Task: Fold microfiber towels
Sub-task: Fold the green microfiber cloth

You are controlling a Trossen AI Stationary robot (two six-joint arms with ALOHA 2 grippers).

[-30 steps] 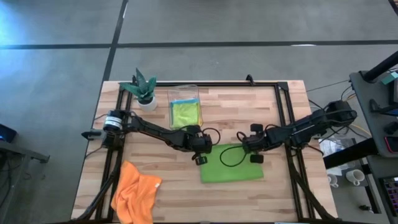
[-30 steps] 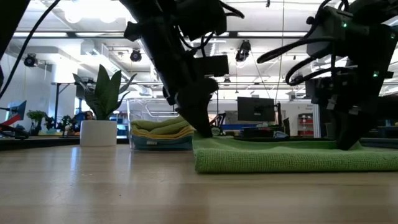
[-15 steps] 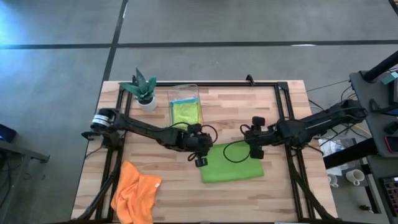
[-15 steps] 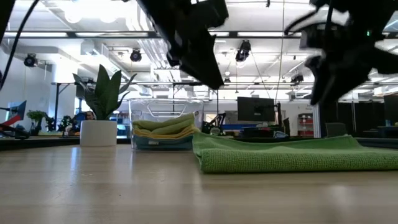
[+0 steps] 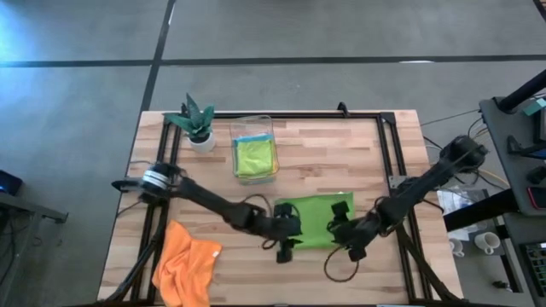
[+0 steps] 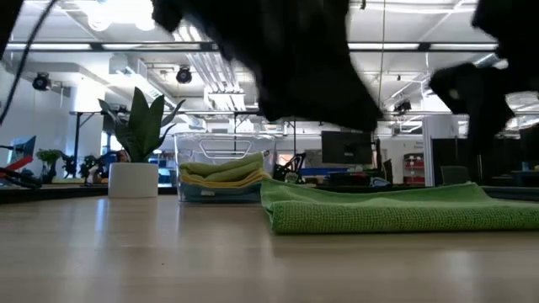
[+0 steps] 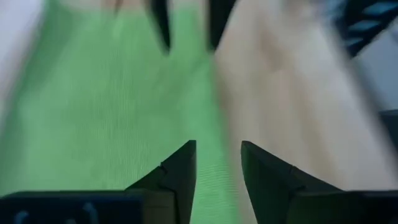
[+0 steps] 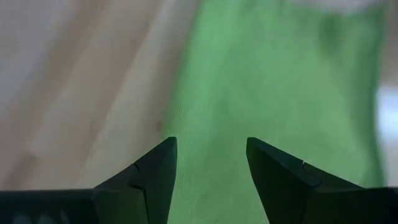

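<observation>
We see the green towel (image 5: 314, 220) lying folded near the tabletop's middle — left gripper (image 5: 286, 242) and right gripper (image 5: 345, 237) at its front corners, both fingers parted, gripping nothing.

Both arms were extended low over the near half of the table. The left arm ran from its base at the left edge diagonally toward the near centre, its links nearly flat. The left gripper (image 5: 287, 245) sat at the end of that reach, its jaws parted by a narrow gap with nothing between them. The right arm came in from the right edge, bent at the elbow and angled down toward the near centre. The right gripper (image 5: 343, 234) faced the left one, well apart from it, jaws spread wider and empty.
</observation>
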